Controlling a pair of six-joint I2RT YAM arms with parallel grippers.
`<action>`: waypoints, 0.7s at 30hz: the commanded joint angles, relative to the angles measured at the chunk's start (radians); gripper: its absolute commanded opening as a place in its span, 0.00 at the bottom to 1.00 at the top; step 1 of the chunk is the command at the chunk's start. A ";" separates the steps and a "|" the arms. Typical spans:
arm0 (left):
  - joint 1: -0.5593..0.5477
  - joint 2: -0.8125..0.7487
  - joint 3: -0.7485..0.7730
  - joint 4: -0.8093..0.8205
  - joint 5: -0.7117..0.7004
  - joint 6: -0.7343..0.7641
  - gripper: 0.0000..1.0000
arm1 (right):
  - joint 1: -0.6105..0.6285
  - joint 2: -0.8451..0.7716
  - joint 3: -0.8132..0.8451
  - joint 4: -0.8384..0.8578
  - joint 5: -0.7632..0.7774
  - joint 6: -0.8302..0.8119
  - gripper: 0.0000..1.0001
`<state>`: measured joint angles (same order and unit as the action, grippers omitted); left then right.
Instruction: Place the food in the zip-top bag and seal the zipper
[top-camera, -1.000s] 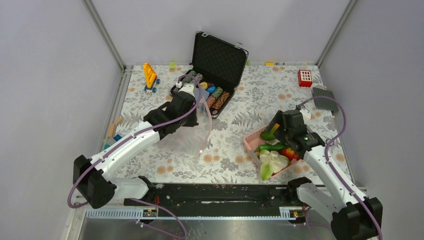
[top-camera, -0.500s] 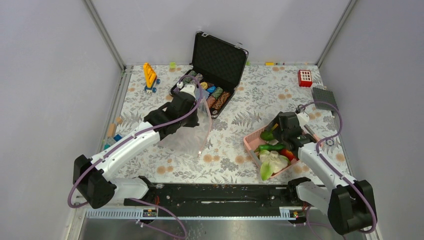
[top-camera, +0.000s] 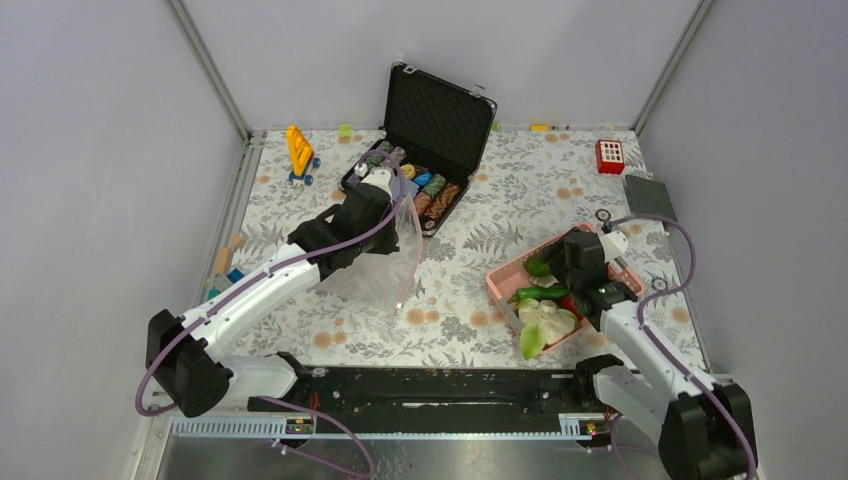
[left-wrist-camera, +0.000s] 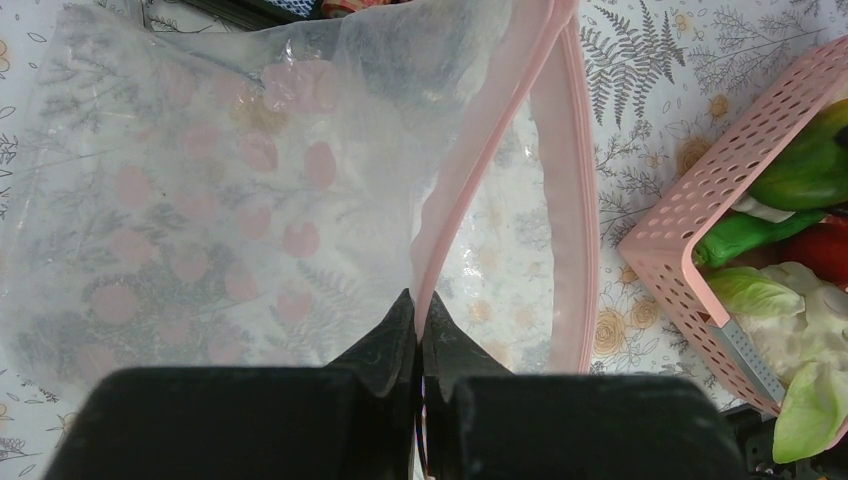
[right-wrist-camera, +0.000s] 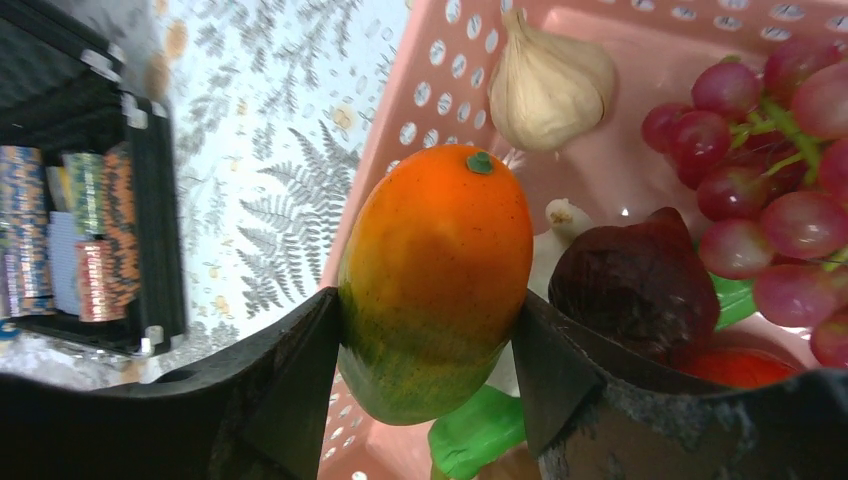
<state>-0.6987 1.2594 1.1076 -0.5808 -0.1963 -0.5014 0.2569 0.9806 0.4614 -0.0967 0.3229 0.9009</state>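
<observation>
Right claw clamps the mango in the basket; left claw pinches the bag by its zipper. Next, likely: lift the mango into the bag.

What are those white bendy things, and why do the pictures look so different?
They are two robot arms, the left arm and the right arm, mounted on a metal frame in front of a flowery table. One picture looks down from above. The other two come from little cameras on each wrist. The left claw pinches the pink zipper of a clear bag. The right claw grips a toy mango in the pink basket, near some grapes. A black case of poker chips stands open at the back.
</observation>
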 joint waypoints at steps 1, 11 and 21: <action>0.006 -0.021 0.003 0.046 0.014 0.009 0.00 | -0.005 -0.147 0.013 -0.078 0.092 -0.039 0.38; 0.005 -0.011 0.009 0.050 0.033 -0.004 0.00 | 0.035 -0.287 0.067 0.127 -0.407 -0.263 0.33; 0.005 -0.016 0.004 0.048 0.042 -0.016 0.00 | 0.395 -0.013 0.255 0.566 -0.611 -0.355 0.32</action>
<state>-0.6987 1.2594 1.1072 -0.5804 -0.1780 -0.5060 0.5823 0.8917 0.6373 0.1772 -0.1482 0.5827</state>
